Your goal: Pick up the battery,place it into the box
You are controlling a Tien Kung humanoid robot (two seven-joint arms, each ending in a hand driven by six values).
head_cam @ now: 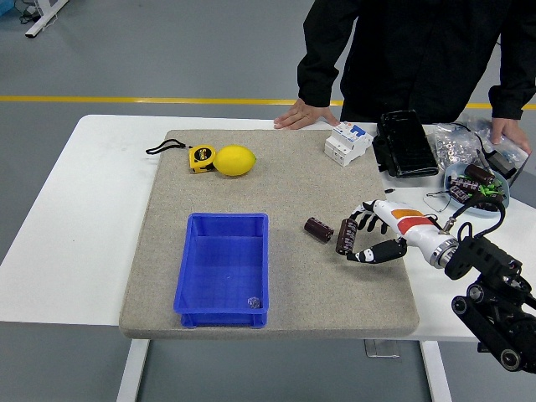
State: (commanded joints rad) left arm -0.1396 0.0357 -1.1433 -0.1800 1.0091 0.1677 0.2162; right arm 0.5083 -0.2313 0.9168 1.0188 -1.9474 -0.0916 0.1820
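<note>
A dark cylindrical battery (346, 236) is held upright in my right hand (358, 237), whose fingers curl around it just above the grey mat. A second dark battery (318, 229) lies on the mat right beside it, to its left. The blue box (224, 268) stands on the mat's front left, open, with a small object in its near right corner. My right arm comes in from the lower right. My left arm is out of view.
A lemon (235, 160) and a yellow tape measure (201, 157) lie at the mat's back left. A white breaker (348, 142), a black case (404, 144) and a bowl of parts (477, 186) are at the back right. A person's hands (304, 114) rest on the far edge.
</note>
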